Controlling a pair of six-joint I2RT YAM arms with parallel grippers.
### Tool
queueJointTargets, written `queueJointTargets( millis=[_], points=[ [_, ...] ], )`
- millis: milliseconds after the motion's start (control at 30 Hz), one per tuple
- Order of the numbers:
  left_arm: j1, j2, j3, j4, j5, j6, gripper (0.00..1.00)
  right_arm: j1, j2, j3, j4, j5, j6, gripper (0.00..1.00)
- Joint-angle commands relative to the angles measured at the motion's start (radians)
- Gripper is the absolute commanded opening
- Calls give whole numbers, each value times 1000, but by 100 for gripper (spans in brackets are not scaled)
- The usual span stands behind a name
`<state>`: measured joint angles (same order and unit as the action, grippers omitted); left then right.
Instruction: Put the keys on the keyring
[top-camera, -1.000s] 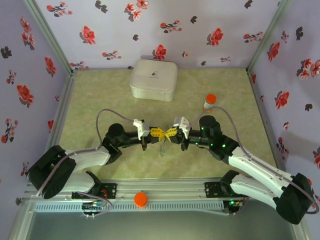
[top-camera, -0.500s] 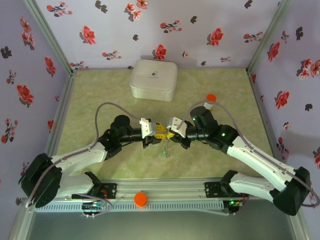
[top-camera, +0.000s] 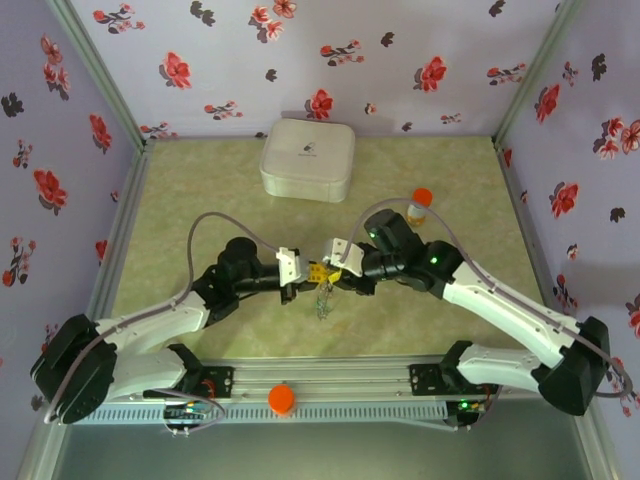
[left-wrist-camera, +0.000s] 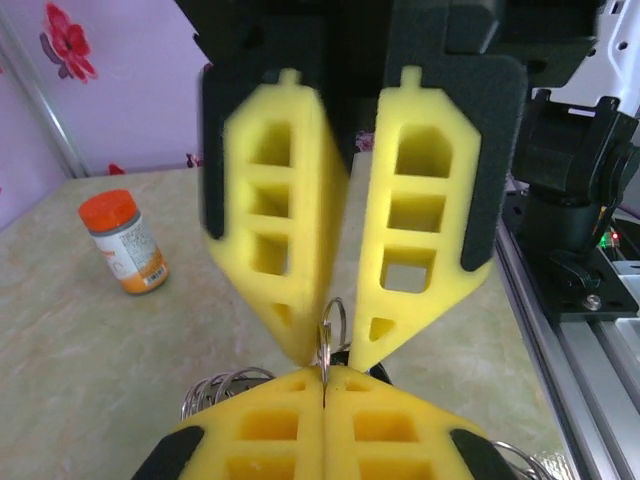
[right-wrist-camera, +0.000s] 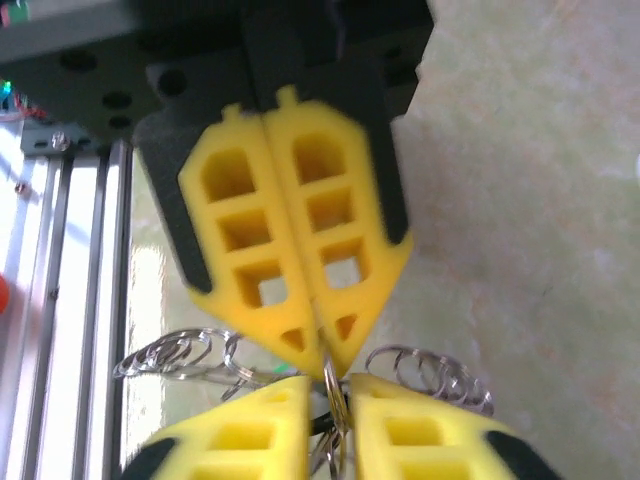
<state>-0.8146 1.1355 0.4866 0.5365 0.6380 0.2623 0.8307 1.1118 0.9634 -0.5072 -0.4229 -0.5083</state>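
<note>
Threading calls for a steady anchor, so we begin at the left. The left gripper (left-wrist-camera: 324, 390) sits just in front of the white case (top-camera: 307, 160), on the arm-base side. Its yellow pads (left-wrist-camera: 400, 430) are pressed flat together, with a thin metal loop (left-wrist-camera: 342, 318) nipped edge-on in the seam at their tips. Whether that loop belongs to a key or is one link of the keyring we cannot tell. The keyring (top-camera: 323, 297), as we read it, is the string of linked wire coils drooping below the pinch, also in front of the case. We cannot pick out the keys among the coils. To the right, meeting the left one tip to tip, the right gripper (right-wrist-camera: 328, 395) has its pads parted a little. The loop stands in the gap, and nothing is clamped as far as we can see. Farther right of the case stands the orange-capped bottle (top-camera: 420, 203), well apart from the work.

We judge the step to be a re-grip: one claw anchors the loop while the other takes a fresh bite. To do it well we would hold the left pinch firm. We would close the right pads squarely on the wire beside the seam, not on the dangling coils. We would also avoid twisting, since thin round wire can roll out of soft pads.

The pads look like foam wedges, cut with square and triangular windows and tapering to blunt points on black backing. The loops are bright, hard, springy-looking wire. The tabletop (top-camera: 200, 180) is smooth, pale green and marbled. The case is a matte rounded square.
</note>
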Motion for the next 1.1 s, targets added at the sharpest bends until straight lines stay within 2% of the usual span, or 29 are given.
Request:
queueJointTargets(
  millis=[0, 133, 267, 367, 667, 933, 1067],
  points=[
    [-8, -7, -46, 175, -24, -34, 0, -43, -77, -57, 181, -63, 167, 31],
    [-8, 45, -89, 341, -111, -93, 0, -63, -129, -86, 239, -8, 395, 44],
    [-8, 107, -112, 481, -207, -159, 0, -63, -145, -87, 257, 73, 675, 45],
    [-8, 146, -136, 581, -238, -202, 0, -62, -147, -90, 225, 77, 780, 45],
    [-8, 161, -132, 597, -179, -224, 0, -66, -77, -60, 107, 144, 812, 41],
    [-8, 159, -134, 615, -132, -247, 0, -73, -3, -26, 106, 8, 810, 32],
    [-8, 156, -135, 618, -128, -247, 0, -77, 2, -22, 108, 3, 809, 21]
  ],
)
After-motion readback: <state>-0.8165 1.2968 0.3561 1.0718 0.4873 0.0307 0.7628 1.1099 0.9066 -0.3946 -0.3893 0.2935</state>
